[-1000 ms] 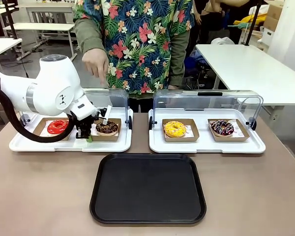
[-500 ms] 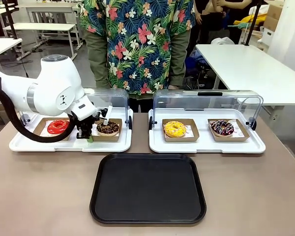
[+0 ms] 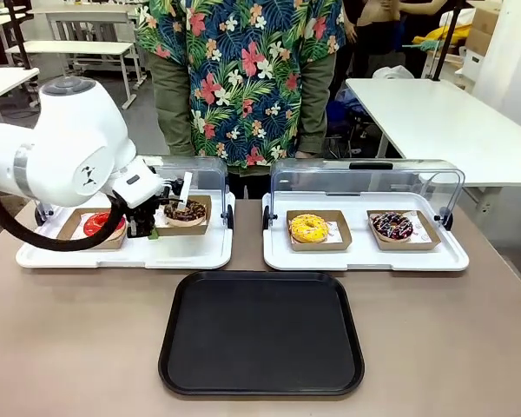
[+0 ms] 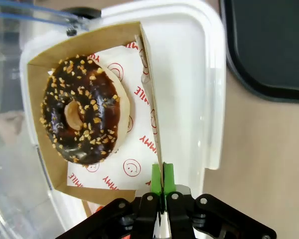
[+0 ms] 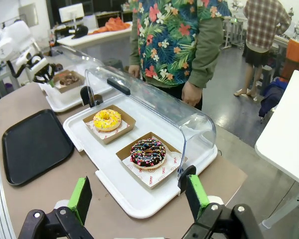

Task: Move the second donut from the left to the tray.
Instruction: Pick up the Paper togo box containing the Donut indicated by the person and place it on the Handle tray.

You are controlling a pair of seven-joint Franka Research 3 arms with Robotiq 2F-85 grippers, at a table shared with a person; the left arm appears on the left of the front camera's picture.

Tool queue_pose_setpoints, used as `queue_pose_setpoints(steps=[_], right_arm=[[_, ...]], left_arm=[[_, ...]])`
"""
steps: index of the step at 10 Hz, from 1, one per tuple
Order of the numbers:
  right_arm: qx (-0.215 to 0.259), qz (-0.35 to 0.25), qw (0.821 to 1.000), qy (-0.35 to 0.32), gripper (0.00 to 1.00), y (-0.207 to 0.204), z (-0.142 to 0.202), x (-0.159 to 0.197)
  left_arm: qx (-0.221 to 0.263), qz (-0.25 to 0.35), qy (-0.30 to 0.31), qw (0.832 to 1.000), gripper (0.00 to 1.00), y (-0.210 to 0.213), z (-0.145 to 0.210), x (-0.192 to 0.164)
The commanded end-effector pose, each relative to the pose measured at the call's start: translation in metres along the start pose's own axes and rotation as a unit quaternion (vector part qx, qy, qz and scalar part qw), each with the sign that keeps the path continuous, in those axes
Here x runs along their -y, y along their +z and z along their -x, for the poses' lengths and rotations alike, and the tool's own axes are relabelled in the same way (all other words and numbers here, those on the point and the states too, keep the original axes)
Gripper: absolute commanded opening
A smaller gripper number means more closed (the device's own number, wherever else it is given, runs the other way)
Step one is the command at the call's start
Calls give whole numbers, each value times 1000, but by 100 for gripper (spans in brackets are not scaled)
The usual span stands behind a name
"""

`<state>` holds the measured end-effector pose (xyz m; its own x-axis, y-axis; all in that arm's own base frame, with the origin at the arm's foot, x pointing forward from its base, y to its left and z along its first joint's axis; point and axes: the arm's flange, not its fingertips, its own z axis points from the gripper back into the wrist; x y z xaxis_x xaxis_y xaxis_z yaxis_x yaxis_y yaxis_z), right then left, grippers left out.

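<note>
- The chocolate donut (image 4: 82, 109), dark-glazed with pale nut crumbs, sits in its brown cardboard box (image 4: 40, 69) on white paper printed with red smileys.
- In the front view that box (image 3: 186, 215) looks raised a little above the left white display tray (image 3: 122, 252), tilted, at the tray's right half under the clear lid (image 3: 200, 174).
- The left pincer (image 4: 162, 181) is closed on the box's side wall, green pads pressed together with the thin cardboard edge between them.
- In the front view the left pincer (image 3: 144, 228) sits at the box's left side, with the white arm coming in from the left.
- Just left of it, partly hidden behind the arm, lies a red-glazed donut (image 3: 102, 223) in its own box on the same display tray.
- The black tray (image 3: 262, 332) lies on the brown worktop (image 3: 451, 339) in front of both display trays, between them, with nothing on it.
- The right display tray (image 3: 365, 252) holds a yellow donut (image 3: 308, 228) and a dark donut with coloured sprinkles (image 3: 392, 226), each in a box under a clear lid.
- The right pincer (image 5: 139, 196) hangs above the worktop's corner near that display tray, jaws wide apart, holding nothing.
- A person in a flowered shirt (image 3: 243, 69) stands at the far side.
</note>
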<state>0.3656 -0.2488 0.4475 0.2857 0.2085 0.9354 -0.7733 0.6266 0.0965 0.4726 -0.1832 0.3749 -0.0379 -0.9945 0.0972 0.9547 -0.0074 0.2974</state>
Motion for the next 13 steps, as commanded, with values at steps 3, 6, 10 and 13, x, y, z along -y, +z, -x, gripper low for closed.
queue_pose_setpoints(steps=[3, 6, 10, 13], right_arm=[[17, 2, 1000, 11, 100, -1, -2, 2], [17, 2, 1000, 11, 100, -1, -2, 2], [17, 2, 1000, 11, 100, -1, -2, 2], [17, 2, 1000, 11, 100, -1, -2, 2]], left_arm=[[4, -37, 21, 999, 2, 59, -32, 67], [8, -1, 37, 999, 2, 78, -63, 110], [15, 16, 23, 999, 2, 63, -115, 150], [18, 14, 2, 1000, 2, 43, -154, 179]])
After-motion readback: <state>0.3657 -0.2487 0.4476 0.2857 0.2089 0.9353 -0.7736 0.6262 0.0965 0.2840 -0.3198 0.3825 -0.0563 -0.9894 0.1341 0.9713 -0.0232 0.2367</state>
